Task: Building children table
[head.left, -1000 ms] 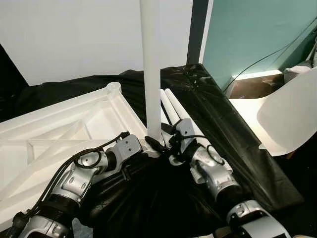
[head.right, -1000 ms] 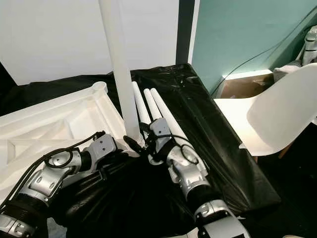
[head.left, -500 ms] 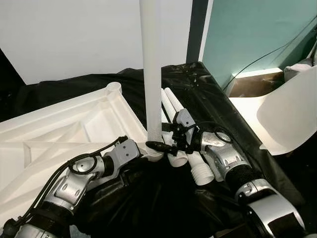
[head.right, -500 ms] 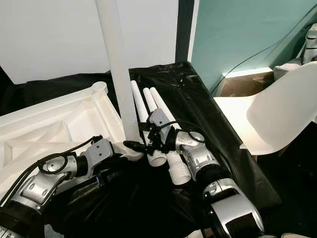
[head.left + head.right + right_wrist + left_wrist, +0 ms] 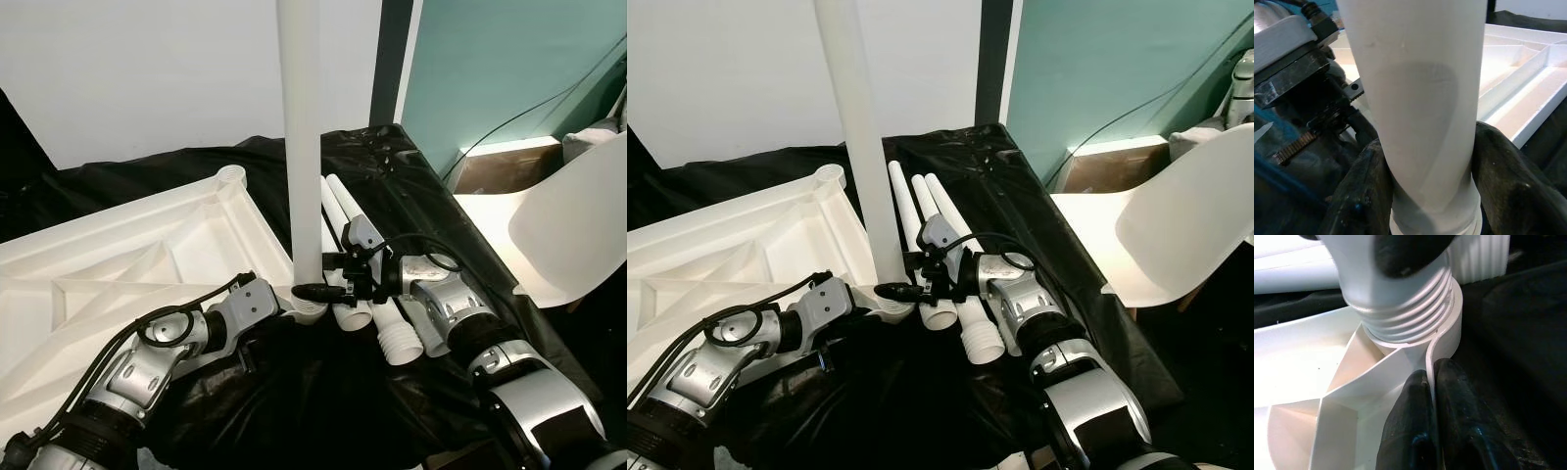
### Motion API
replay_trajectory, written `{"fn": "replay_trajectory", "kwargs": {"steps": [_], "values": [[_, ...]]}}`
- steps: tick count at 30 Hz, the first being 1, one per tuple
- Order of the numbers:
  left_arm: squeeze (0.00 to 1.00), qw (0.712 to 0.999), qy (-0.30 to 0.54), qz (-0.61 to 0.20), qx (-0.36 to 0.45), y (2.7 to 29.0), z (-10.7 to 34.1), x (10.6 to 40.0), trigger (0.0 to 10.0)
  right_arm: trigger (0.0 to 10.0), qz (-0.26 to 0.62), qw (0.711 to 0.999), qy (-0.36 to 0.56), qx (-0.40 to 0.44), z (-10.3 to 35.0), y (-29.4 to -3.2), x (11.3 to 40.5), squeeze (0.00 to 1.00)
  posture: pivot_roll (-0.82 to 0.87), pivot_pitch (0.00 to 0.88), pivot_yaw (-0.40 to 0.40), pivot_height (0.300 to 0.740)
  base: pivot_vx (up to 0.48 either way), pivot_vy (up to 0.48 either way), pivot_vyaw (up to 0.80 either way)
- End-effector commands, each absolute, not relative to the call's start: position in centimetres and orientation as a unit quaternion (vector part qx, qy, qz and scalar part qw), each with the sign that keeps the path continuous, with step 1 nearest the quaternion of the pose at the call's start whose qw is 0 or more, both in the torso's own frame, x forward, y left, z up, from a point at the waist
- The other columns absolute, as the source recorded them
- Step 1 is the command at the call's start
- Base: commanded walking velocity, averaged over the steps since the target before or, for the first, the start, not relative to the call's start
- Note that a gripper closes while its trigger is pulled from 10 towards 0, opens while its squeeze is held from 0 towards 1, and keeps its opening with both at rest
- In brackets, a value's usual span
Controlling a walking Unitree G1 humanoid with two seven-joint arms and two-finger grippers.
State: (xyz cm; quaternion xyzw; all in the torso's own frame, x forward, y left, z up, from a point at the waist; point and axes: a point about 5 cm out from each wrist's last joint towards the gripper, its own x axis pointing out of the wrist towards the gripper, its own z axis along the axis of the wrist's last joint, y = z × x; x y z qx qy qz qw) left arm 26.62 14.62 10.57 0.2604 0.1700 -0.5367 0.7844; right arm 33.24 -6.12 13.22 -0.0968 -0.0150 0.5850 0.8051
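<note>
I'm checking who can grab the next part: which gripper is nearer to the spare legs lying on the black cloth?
Right. The right gripper clamps the upright leg directly beside the spare legs. The left gripper pinches the tabletop's corner rim, beyond the upright leg.

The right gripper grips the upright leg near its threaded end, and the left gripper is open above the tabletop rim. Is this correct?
Not fully. The left gripper is shut on the tabletop rim, as the left wrist view shows. The right gripper does grip the upright leg near its threaded end.
</note>
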Motion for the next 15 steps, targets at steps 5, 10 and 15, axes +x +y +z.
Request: {"fn": "replay_trajectory", "kwargs": {"steps": [5, 10, 15], "values": [[0.0, 0.719, 0.249, -0.607, 0.231, 14.2, 7.5, 24.1, 10.0, 0.0, 0.348, 0.934, -0.077, -0.032, 11.7, -7.5, 32.6, 0.0, 0.09, 0.0, -0.005, 0.74, 0.0, 0.0, 0.0], [0.0, 0.72, 0.25, -0.605, 0.23, 14.3, 7.5, 24.1, 10.0, 0.0, 0.259, 0.96, -0.105, -0.003, 12.1, -8.0, 32.6, 0.0, 0.09, 0.0, 0.004, 0.74, 0.0, 0.0, 0.0], [0.0, 0.72, 0.251, -0.604, 0.232, 14.3, 7.5, 24.2, 10.0, 10.0, 0.252, 0.961, -0.108, -0.031, 12.5, -8.0, 33.2, 0.0, 0.08, 0.0, 0.007, 0.74, 0.0, 0.0, 0.0]]}}
